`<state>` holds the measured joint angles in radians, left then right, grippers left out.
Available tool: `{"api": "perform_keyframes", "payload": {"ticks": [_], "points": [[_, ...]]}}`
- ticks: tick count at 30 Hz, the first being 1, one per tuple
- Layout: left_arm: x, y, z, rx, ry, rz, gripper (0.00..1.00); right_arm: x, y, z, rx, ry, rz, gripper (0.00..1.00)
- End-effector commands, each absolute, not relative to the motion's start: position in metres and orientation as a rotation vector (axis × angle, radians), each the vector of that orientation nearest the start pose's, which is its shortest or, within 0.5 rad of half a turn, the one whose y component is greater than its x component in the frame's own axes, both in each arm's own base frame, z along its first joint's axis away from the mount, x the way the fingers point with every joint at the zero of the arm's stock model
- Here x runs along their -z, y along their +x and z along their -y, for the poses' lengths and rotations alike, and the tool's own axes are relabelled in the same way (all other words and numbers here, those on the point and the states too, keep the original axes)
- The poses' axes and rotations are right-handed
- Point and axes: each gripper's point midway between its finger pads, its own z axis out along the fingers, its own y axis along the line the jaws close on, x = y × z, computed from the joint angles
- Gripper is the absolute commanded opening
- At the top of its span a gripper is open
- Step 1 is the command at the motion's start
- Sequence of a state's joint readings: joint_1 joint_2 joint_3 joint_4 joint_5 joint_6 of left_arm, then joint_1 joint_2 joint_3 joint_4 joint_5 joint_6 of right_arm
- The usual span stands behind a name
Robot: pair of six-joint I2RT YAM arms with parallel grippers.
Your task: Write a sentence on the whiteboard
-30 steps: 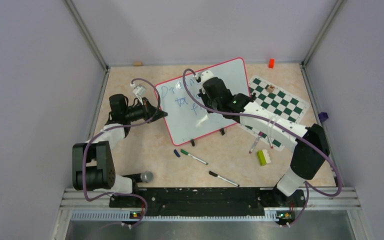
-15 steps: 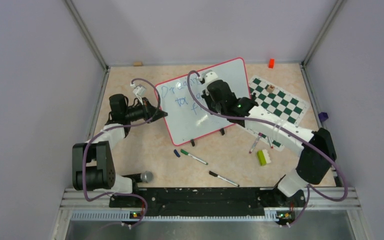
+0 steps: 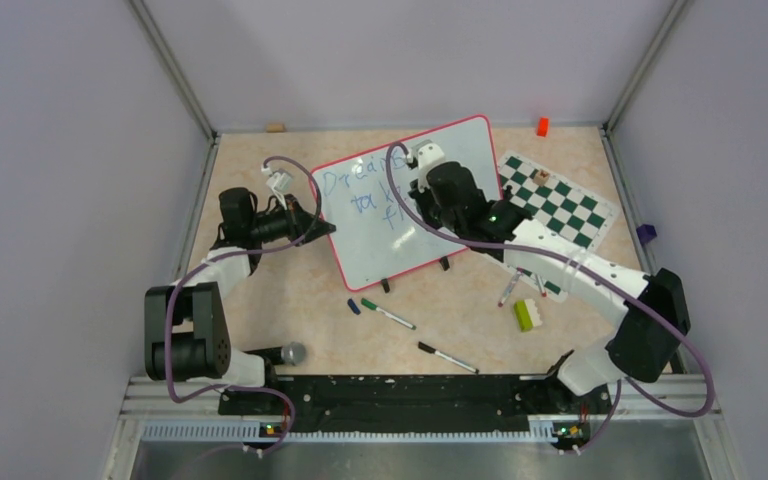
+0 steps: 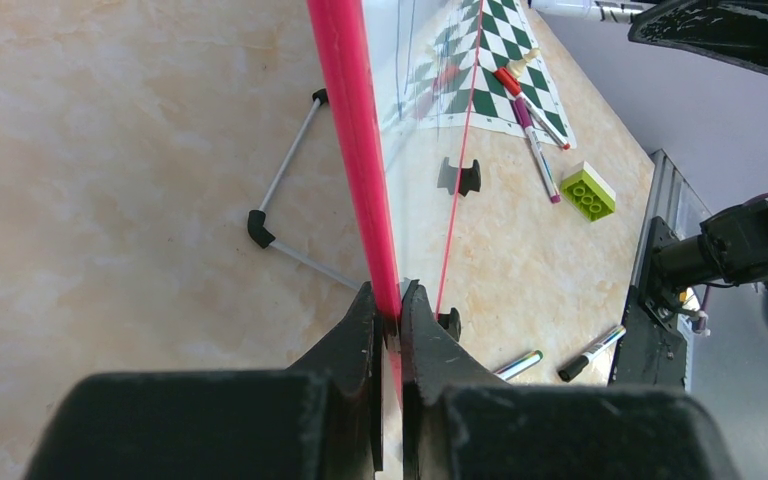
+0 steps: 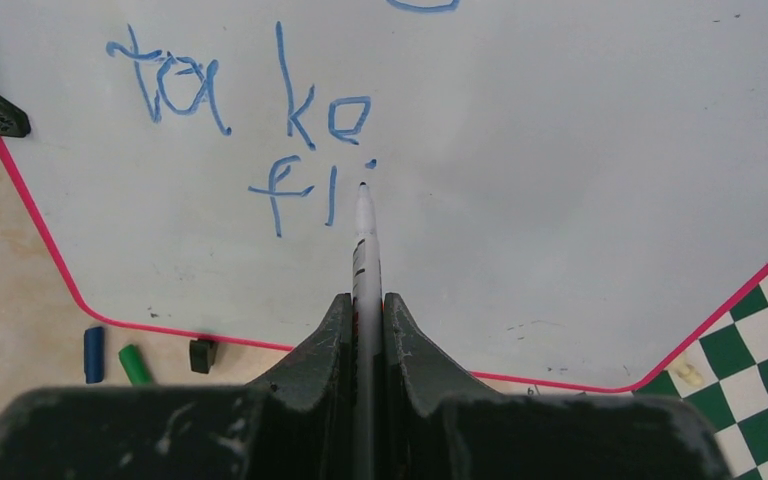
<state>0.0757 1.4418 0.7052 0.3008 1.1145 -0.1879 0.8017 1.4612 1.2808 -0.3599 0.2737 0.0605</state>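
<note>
Toward the table's [image 3: 290, 290] far edge, the glossy white, red-framed whiteboard [image 3: 380, 250] stands propped. Left gripper [image 4: 390, 310] clamped on its left frame edge. Right gripper [image 5: 365, 300] clamped on a white marker [image 5: 365, 240], tip at the blue sentence [image 5: 295, 125].

The two dark fingers of the right gripper [image 5: 365, 300] are seen from behind, pressed tight on a white marker [image 5: 365, 245] that is pointed straight ahead. Beyond the jaws a glossy whiteboard [image 5: 580, 180] is spread, edged by a thin red frame [image 5: 40, 240]. Blue lettering [image 5: 300, 110] is written ahead and left of the jaws: "ta ke" above, an "f" and an upright stroke below, with a small dot just past the marker tip. Whether the tip touches the board cannot be told. Left of the jaws, outside the frame, a blue cap [image 5: 93, 354], a green piece [image 5: 134, 364] and a black foot [image 5: 201, 353] are seen. To the right, a checkered mat [image 5: 760, 420] is partly shown.
</note>
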Motion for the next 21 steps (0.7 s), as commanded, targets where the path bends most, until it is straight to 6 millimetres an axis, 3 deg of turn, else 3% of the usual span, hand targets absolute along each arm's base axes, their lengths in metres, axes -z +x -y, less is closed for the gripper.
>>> {"api": "perform_keyframes", "payload": {"ticks": [1,15,21], "points": [[-0.145,0.338,0.136,1.054,0.569,-1.839,0.00,-0.231,0.339,-0.281,-0.239,-0.604,-2.001,0.00],[-0.145,0.337,0.136,1.052,0.572,-1.838,0.00,-0.213,0.350,-0.285,-0.194,-0.606,-2.035,0.00],[-0.146,0.337,0.136,1.050,0.574,-1.835,0.00,-0.214,0.353,-0.285,-0.184,-0.592,-2.029,0.00]]}}
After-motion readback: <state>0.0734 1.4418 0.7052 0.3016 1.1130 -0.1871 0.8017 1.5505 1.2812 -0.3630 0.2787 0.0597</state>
